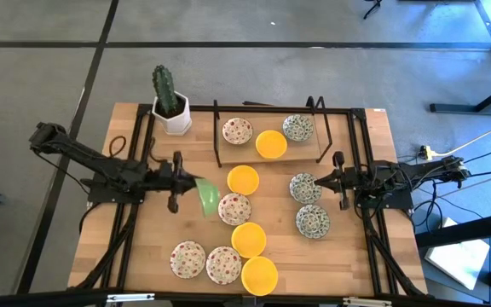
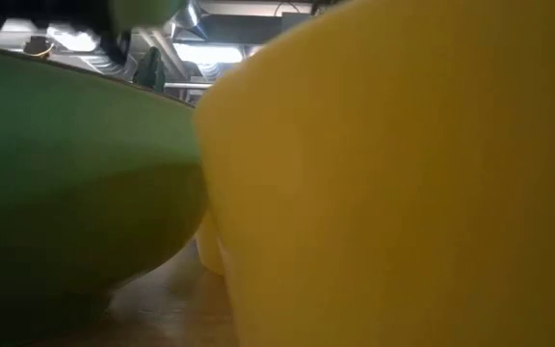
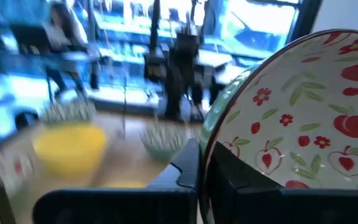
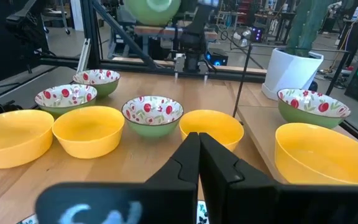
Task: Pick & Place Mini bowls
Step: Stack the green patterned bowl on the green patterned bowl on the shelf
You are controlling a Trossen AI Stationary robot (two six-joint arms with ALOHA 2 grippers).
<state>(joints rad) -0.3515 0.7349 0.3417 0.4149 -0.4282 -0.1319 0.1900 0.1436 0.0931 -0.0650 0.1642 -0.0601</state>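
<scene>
We see a wooden table [image 1: 152,256] with a black frame around it, and at its far edge a raised tray [image 1: 254,156] with dark wire ends. The left arm [image 1: 101,166] reaches in from the left, the right arm [image 1: 399,179] from the right. A cactus [image 1: 164,85] stands in a white pot [image 1: 176,118] at the far left corner.

On the tray we count three bowls: a red-speckled one [image 1: 237,130], a yellow one [image 1: 271,144] and a grey-green patterned one [image 1: 298,128]. On the table a yellow bowl [image 1: 243,180] lies near the middle, with a speckled bowl [image 1: 234,209] just beside it toward us. Further toward us sit two more yellow bowls [image 1: 249,239] and two speckled ones [image 1: 188,259] along the near edge. Two patterned bowls [image 1: 306,188] lie right of centre, just in front of the right arm.

The left gripper [image 1: 187,185] hangs above the table, left of centre, its fingers clamped on the rim of a tilted bowl [image 3: 303,118], green outside, white with red fruit inside.

The right gripper [image 1: 324,181] waits by the patterned bowls, fingers pressed together and holding nothing.
</scene>
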